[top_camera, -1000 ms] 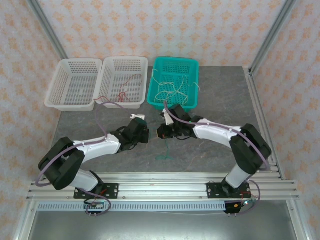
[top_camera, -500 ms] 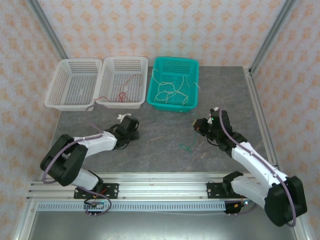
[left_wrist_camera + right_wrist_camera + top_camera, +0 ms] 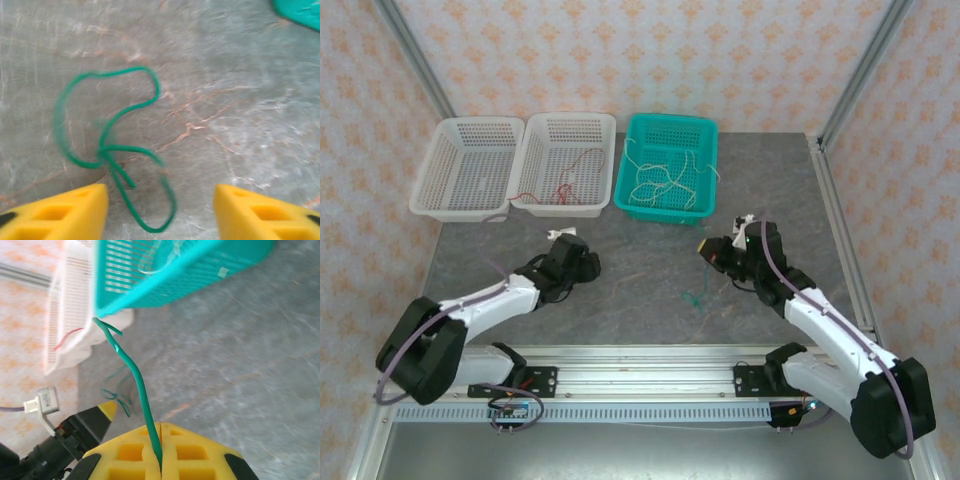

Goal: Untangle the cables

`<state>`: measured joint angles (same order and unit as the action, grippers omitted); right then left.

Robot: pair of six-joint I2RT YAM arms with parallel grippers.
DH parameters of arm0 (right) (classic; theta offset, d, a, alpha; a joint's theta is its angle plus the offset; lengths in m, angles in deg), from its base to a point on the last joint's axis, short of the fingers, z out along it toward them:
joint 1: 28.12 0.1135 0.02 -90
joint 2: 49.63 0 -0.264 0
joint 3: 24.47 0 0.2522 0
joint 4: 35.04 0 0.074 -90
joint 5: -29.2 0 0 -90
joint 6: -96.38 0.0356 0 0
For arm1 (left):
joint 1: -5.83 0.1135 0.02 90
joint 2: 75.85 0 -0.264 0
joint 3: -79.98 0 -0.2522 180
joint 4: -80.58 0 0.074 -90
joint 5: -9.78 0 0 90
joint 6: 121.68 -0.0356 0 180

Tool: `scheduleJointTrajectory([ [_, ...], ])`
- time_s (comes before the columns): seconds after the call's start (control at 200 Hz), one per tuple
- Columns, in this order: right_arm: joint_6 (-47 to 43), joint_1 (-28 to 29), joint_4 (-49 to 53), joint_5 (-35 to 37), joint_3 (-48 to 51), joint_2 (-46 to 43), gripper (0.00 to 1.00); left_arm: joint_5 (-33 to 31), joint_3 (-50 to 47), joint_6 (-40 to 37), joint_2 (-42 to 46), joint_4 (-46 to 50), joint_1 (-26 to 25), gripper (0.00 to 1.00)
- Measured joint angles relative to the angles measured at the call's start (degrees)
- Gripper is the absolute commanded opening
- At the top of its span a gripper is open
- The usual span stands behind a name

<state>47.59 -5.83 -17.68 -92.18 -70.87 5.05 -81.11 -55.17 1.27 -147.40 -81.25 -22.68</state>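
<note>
Currently: right hand [image 3: 160,440] clamped on green cable [image 3: 131,371]; left hand [image 3: 160,205] spread apart over grey table [image 3: 235,85].

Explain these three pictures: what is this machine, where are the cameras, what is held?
Two robot arms are bolted at the near edge of a table. The wide picture looks down from above and behind: left arm, right arm. The other two come from wrist cameras; yellow jaws show at the bottom. Behind stand a white basket, a second white basket with a red cable, and a teal basket of cream cables. The right arm's jaws are shut on a green cable. The left arm's jaws stand open over a green loop on the table.
</note>
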Motion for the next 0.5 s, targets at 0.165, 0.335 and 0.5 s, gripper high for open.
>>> scheduleJointTrajectory([
  [0.165,-3.0,2.9,-4.0,0.8,-12.1,4.6,0.0,0.1,4.0,-0.1,10.6,6.4,0.0,0.84],
  [0.335,-6.8,7.6,-7.3,3.4,-27.8,18.4,0.0,-3.4,11.3,-1.2,23.1,15.3,0.0,0.97],
  [0.5,-9.2,12.3,-9.2,7.2,-36.4,30.5,0.0,3.6,16.6,0.1,25.8,18.9,2.9,0.95],
])
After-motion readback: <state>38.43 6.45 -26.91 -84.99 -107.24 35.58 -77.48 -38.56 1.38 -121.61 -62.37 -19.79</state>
